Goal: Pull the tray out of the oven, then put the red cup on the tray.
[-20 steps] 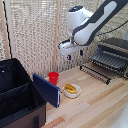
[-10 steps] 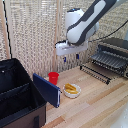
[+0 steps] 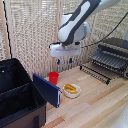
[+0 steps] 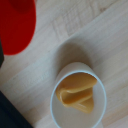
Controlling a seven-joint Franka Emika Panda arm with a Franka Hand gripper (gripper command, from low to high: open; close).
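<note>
The arm has swung nearer the red cup (image 3: 53, 77), open gripper (image 3: 64, 62) risking knocking it over.

Cup (image 3: 53, 77) sits mid-tabletop (image 3: 100, 107), bowl (image 3: 71, 90) close at its four o'clock, not touching. Soft case (image 3: 20, 97) off at eight o'clock, a blue book nearest the cup. Oven (image 3: 114, 56) far out at two o'clock, tray (image 3: 107, 60) in it, door (image 3: 95, 73) folded down toward the cup. End effector (image 3: 64, 62) hangs over the cup and bowl.
</note>
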